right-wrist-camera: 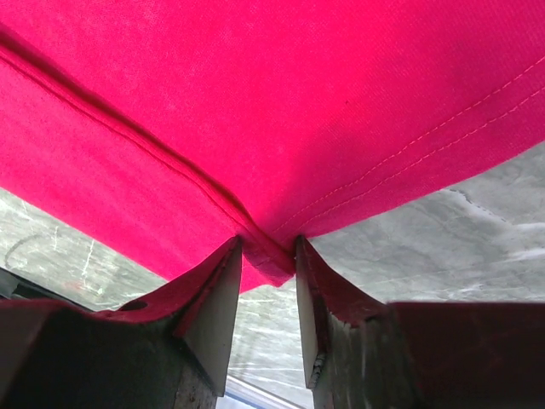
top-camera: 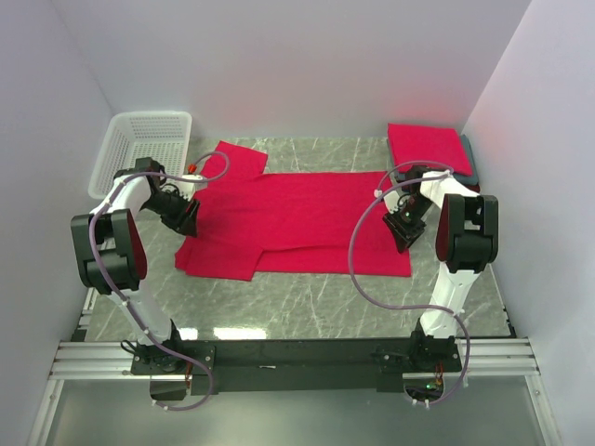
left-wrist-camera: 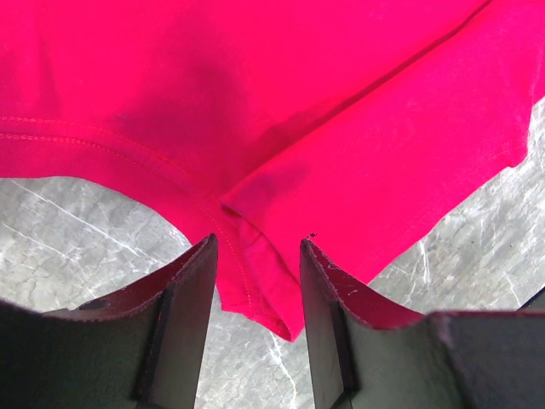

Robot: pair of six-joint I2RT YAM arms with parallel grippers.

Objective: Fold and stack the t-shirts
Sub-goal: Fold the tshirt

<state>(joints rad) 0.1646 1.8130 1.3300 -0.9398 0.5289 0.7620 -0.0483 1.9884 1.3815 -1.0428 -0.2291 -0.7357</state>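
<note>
Grey marbled surface [top-camera: 325, 307] carries the work, boxed in by plain white walls. The left gripper [top-camera: 184, 218] [left-wrist-camera: 257, 247] stands partway closed above a hemmed fold of the bright crimson cloth t-shirt [top-camera: 297, 218] [left-wrist-camera: 255, 102], holding nothing yet. The right gripper [top-camera: 404, 232] [right-wrist-camera: 268, 247] straddles the shirt's [right-wrist-camera: 298, 102] stitched corner at the opposite end, jaws part open and not yet closed on the cloth.

Between them the shirt lies spread across the middle of the surface, its near left part already doubled over and one sleeve sticking out toward the back. It looks to be mid-fold: at least one more fold remains before it can be stacked. At the back right corner a folded crimson shirt [top-camera: 429, 149] rests on a folded grey shirt [top-camera: 470, 160], so some shirts seem done. A white plastic lattice basket [top-camera: 144, 149] sits at the back left.

Bare surface lies open in front of the shirt, room for drawing the edges inward. The stack is just behind the right gripper, and the basket is near the left arm.
</note>
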